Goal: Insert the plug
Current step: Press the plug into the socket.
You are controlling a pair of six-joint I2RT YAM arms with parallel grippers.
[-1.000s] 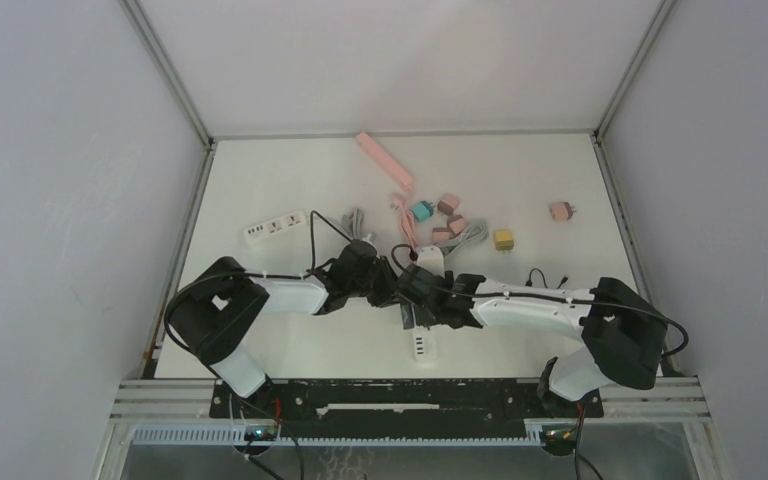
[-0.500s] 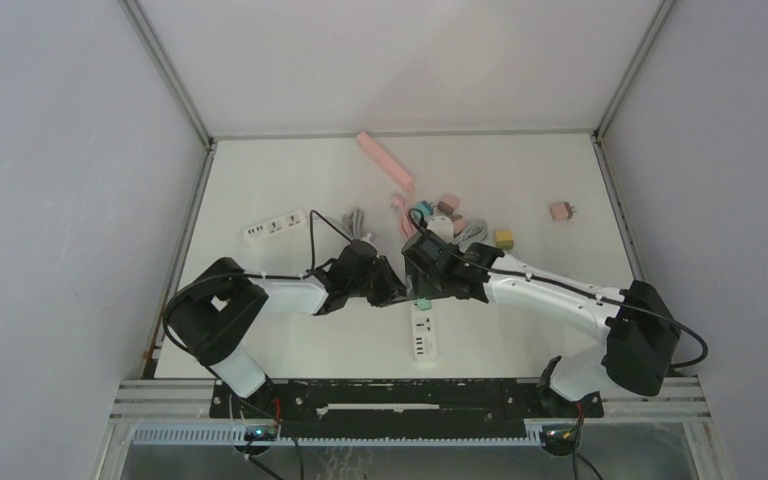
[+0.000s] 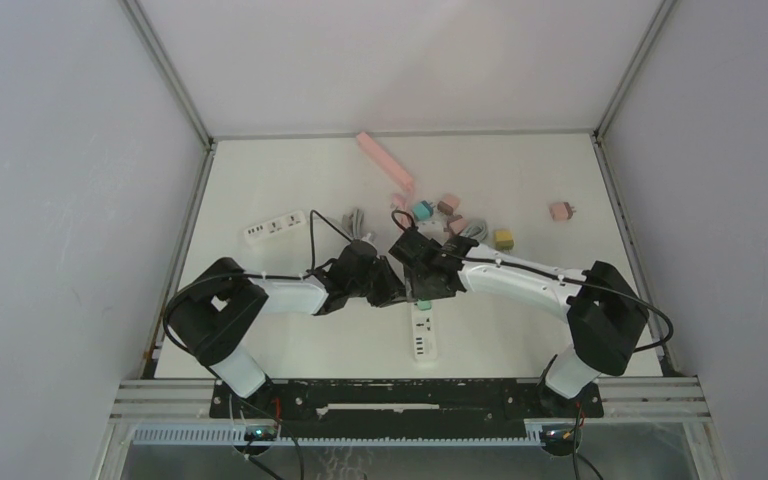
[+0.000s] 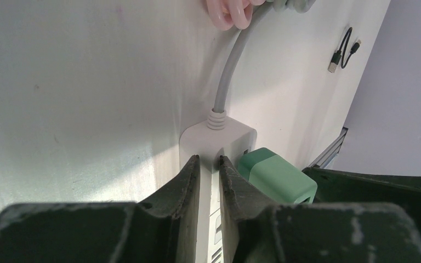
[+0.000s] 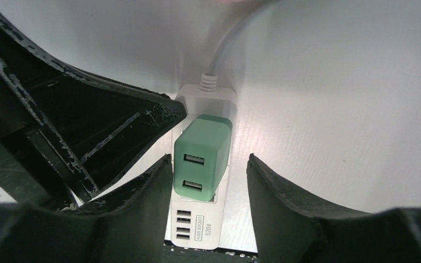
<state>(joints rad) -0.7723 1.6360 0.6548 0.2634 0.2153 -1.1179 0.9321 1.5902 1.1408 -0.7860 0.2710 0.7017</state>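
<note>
right wrist, jaws narrowing around green plug (image 5: 203,159)

My left arm (image 3: 285,293) and right arm (image 3: 520,281) wear smooth white shells between chunky black joints, and a thin black cable (image 3: 311,240) loops along each. My left gripper (image 4: 208,164) and right gripper (image 5: 209,164) have dark wedge-shaped fingers (image 5: 137,203), scuffed pale along the edges.
</note>
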